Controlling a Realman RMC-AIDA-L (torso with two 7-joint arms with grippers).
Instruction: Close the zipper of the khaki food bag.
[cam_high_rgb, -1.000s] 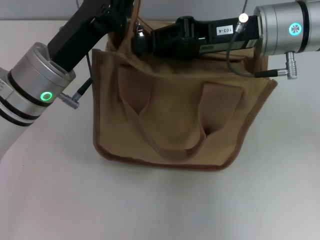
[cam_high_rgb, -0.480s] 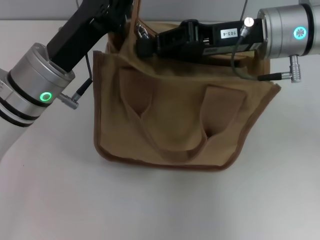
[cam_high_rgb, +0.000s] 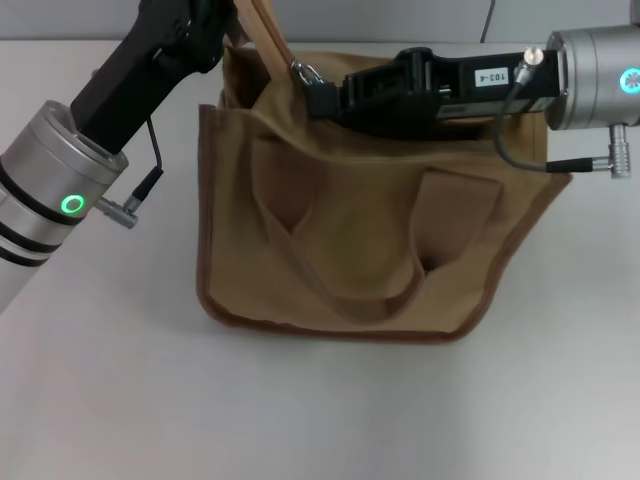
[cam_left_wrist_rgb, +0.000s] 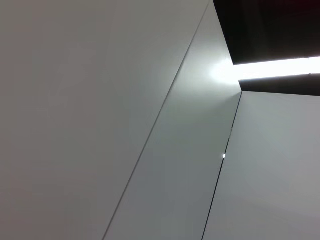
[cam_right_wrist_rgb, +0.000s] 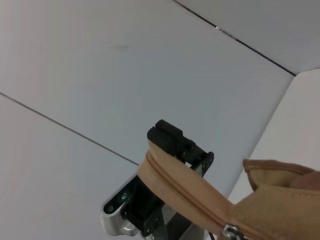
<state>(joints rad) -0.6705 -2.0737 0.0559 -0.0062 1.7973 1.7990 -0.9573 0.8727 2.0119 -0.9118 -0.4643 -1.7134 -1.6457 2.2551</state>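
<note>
Two pincers working at khaki food bag (cam_high_rgb: 350, 250), sitting on white desk (cam_high_rgb: 320, 410). Right pincer (cam_high_rgb: 318, 95) clamping silver zipper (cam_high_rgb: 303, 72) pull at top. Left pincer (cam_high_rgb: 240, 10) pinching loose zipper tape end, lifting.

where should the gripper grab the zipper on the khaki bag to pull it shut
Pinch the small silver pull tab, not the tape. It sticks up above the top panel of the khaki food bag, beside the right gripper. Approach from the robot's right, along the zip line.

Pale wall panels (cam_left_wrist_rgb: 100, 100), bright light strip (cam_left_wrist_rgb: 270, 67)
</note>
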